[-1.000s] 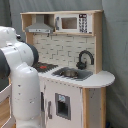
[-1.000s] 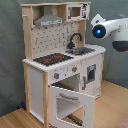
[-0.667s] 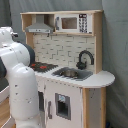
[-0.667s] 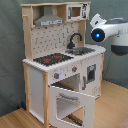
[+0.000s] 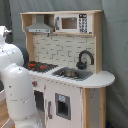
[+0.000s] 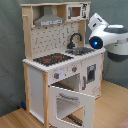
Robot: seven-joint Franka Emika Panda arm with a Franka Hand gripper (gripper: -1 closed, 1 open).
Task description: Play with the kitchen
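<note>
Grey fabric (image 5: 117,45) hangs behind the scene in both exterior views, and a light wooden floor (image 6: 112,107) lies under everything in the second exterior view. You will find the kitchen (image 6: 60,65) standing upright on that floor directly in front of the fabric. On top of the kitchen counter, the black-red stovetop (image 6: 52,59) sits beside the sink (image 5: 72,73), and the black faucet (image 5: 85,57) arches over the sink against the tiled back panel. Above the stovetop hangs the grey hood (image 5: 39,26); beside the hood, on the upper shelf, sits the small microwave (image 5: 70,23). Below the stovetop, the windowed oven door (image 6: 72,104) is swung sideways and open in the second exterior view, standing out in front of the kitchen. Note that the white robot arm (image 5: 17,85) fills the first exterior view's left and hides the lower front of the kitchen below the stovetop there. In the second exterior view, the arm's rounded white body with a blue light (image 6: 102,35) is at the sink end of the kitchen, level with the counter and overlapping its edge. You cannot tell from either view whether the jaws are released or clenched.
</note>
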